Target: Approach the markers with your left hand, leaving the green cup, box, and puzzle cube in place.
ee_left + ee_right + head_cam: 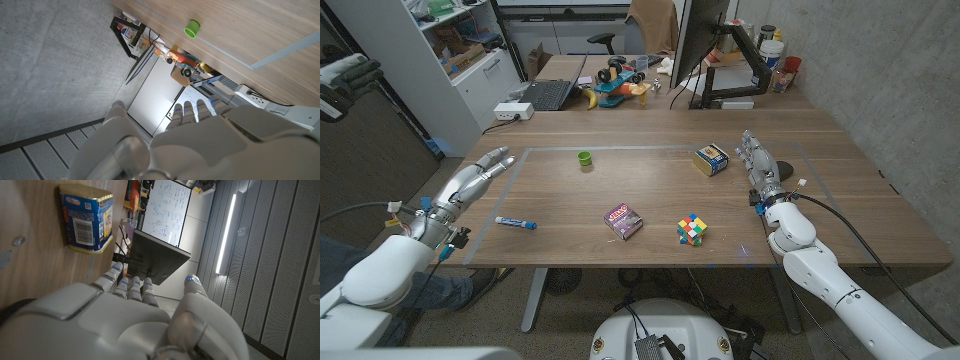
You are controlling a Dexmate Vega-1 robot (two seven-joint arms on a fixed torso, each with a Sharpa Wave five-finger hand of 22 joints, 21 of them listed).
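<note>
While the left hand holds nothing, fingers apart, it should swing inward and back toward the blue marker lying well short of its fingertips, avoiding the green cup.

The cup was green, the marker blue and white, the box purple, the cube multicoloured, the tin blue and yellow, the table brown woodgrain.
</note>
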